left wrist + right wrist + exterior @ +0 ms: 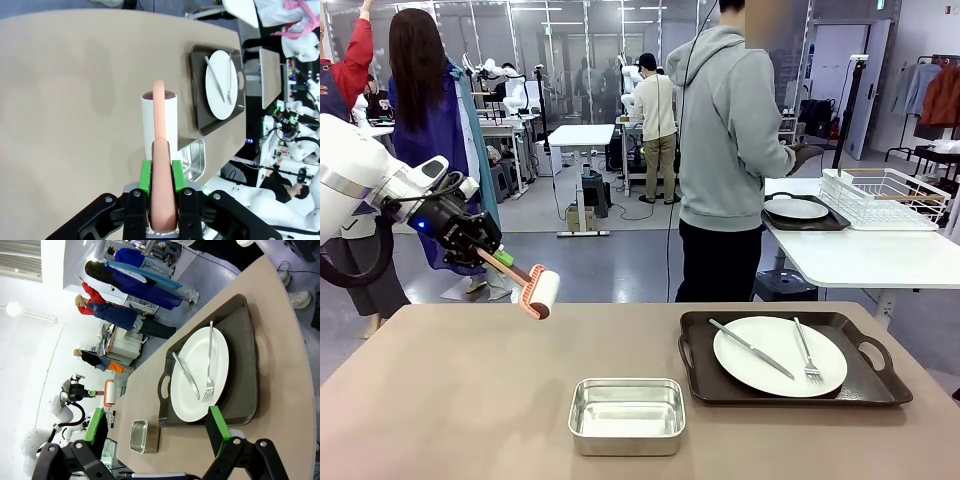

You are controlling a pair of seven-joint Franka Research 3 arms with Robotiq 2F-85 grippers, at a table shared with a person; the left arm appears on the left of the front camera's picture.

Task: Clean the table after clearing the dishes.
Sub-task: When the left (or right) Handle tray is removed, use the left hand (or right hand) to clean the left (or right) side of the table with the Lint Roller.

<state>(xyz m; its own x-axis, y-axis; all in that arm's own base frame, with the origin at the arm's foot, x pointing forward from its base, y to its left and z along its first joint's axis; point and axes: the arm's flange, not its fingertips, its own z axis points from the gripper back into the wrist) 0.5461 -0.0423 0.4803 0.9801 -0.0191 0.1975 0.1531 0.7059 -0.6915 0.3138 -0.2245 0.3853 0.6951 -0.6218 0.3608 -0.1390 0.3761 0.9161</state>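
Left gripper [498,257] clamped on a lint roller [542,294], seemingly hovering above the table [470,400] at its far left edge, right gripper [155,422] wide open, plate [780,356] on dark tray [865,385] near the right edge

I get bright, even overhead light, with only soft shadows under the tray [868,378] and tin [626,415]. The tin's floor glares a little. Both wrist views bow the table [75,100] edge hard, and the right one washes out white beyond it.
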